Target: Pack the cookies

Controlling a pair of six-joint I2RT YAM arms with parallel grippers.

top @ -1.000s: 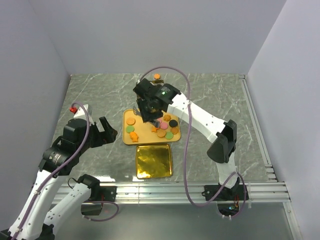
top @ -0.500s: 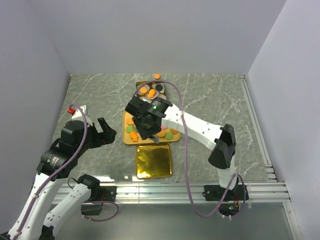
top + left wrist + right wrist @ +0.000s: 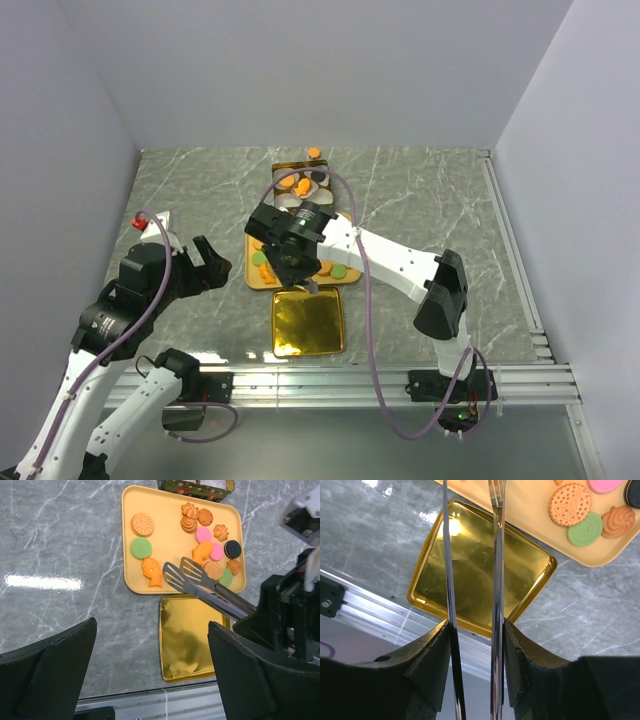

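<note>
right gripper (image 3: 474,645) pinching tongs (image 3: 216,594) above cookies (image 3: 151,572) on tray (image 3: 165,532); left gripper (image 3: 150,672) spread wide

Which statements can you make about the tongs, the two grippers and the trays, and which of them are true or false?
1. The right gripper holds the metal tongs. True.
2. The tongs grip a cookie. False: their tips are empty, over the yellow tray.
3. The left gripper is open and empty. True.
4. The gold tin is full of cookies. False: it is empty.
5. A black cookie lies on the yellow tray. True.
</note>
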